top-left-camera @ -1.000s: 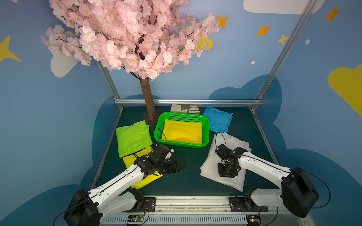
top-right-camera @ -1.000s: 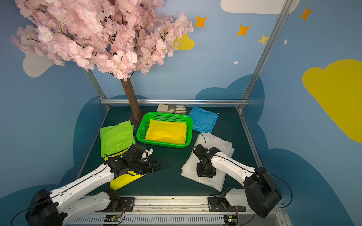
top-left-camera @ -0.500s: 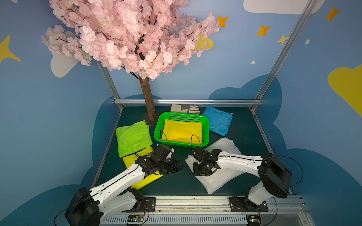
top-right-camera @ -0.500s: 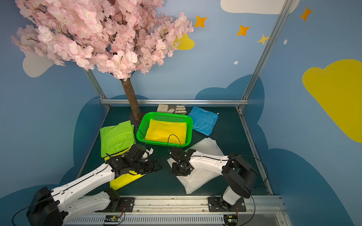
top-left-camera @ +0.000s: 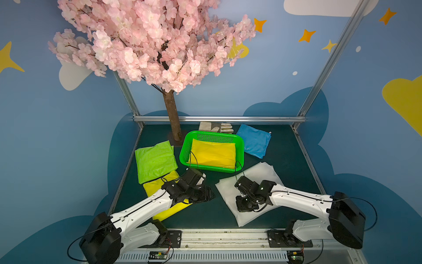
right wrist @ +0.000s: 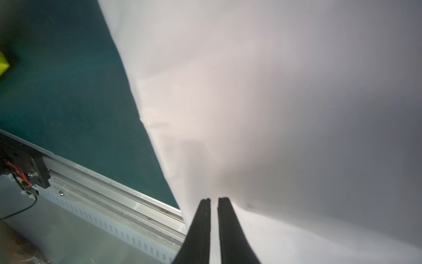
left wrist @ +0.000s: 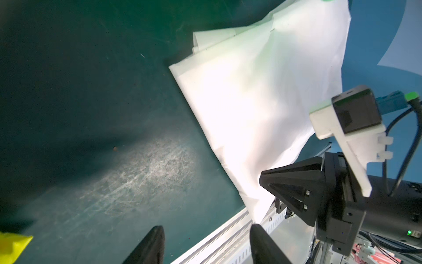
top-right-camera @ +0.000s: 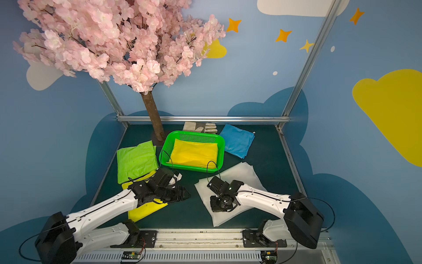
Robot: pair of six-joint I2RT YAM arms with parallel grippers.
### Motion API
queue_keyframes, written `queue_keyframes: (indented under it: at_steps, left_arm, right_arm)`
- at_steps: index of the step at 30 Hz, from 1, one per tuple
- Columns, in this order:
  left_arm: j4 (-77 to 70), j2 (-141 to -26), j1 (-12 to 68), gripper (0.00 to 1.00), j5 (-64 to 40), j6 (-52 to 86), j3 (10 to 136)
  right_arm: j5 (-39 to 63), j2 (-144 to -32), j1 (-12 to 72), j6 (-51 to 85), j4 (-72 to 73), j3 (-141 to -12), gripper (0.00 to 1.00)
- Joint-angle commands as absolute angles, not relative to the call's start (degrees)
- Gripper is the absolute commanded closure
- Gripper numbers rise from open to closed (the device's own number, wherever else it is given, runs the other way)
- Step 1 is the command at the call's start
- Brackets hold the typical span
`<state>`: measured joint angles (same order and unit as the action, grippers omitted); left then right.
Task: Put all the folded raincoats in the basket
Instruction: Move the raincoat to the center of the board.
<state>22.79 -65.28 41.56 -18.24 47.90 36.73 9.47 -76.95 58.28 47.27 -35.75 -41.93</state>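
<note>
The green basket (top-left-camera: 185, 150) (top-right-camera: 167, 148) stands mid-table and holds a folded yellow raincoat (top-left-camera: 213, 154). A white folded raincoat (top-left-camera: 258, 173) (top-right-camera: 242, 173) (left wrist: 251, 91) (right wrist: 274, 91) lies on the mat in front of the basket, to the right. My right gripper (top-left-camera: 245, 205) (top-right-camera: 220, 204) (right wrist: 214, 198) points down onto its near-left part, shut on a pinched ridge of the white fabric. My left gripper (top-left-camera: 213, 196) (top-right-camera: 185, 195) (left wrist: 206, 227) hovers open and empty over bare mat, left of the white raincoat.
Another yellow raincoat (top-left-camera: 153, 188) lies under my left arm, with a lime green one (top-left-camera: 155, 160) behind it. A blue raincoat (top-left-camera: 254, 141) and work gloves (top-left-camera: 215, 126) sit behind the basket. The tree trunk (top-left-camera: 172, 118) rises at the back left. A metal rail (left wrist: 217, 240) edges the near side.
My right gripper dragged the white raincoat leftward, then shifted nearer and closed on its fabric. My left gripper's jaws narrowed slightly; that arm stayed put.
</note>
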Motion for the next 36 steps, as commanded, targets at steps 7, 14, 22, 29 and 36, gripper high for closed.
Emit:
queue_keyframes:
  at_steps: [7, 14, 22, 29, 36]
  left_arm:
    - [17.7, -73.9, 43.9, 0.48, -19.7, 47.3, 41.2]
    - [14.5, -79.7, 46.1, 0.50, -19.7, 47.9, 42.0]
    - [15.7, -79.3, 46.2, 0.51, -17.3, 49.0, 41.3]
    - [6.9, -80.3, 49.1, 0.42, -18.2, 53.8, 37.4]
    - [3.8, -86.6, 52.1, 0.45, -17.5, 55.4, 39.3]
  right_arm:
    - [12.8, -83.8, 65.4, 47.6, -33.3, -42.9, 0.96]
    - [8.9, -86.4, 69.3, 46.7, -34.0, -46.1, 0.89]
    - [9.4, -79.3, 61.5, 46.2, -33.0, -44.2, 0.87]
    - [13.8, -74.2, 50.1, 41.5, -34.6, -43.4, 0.81]
    - [15.7, -69.6, 44.8, 39.7, -35.9, -40.9, 0.81]
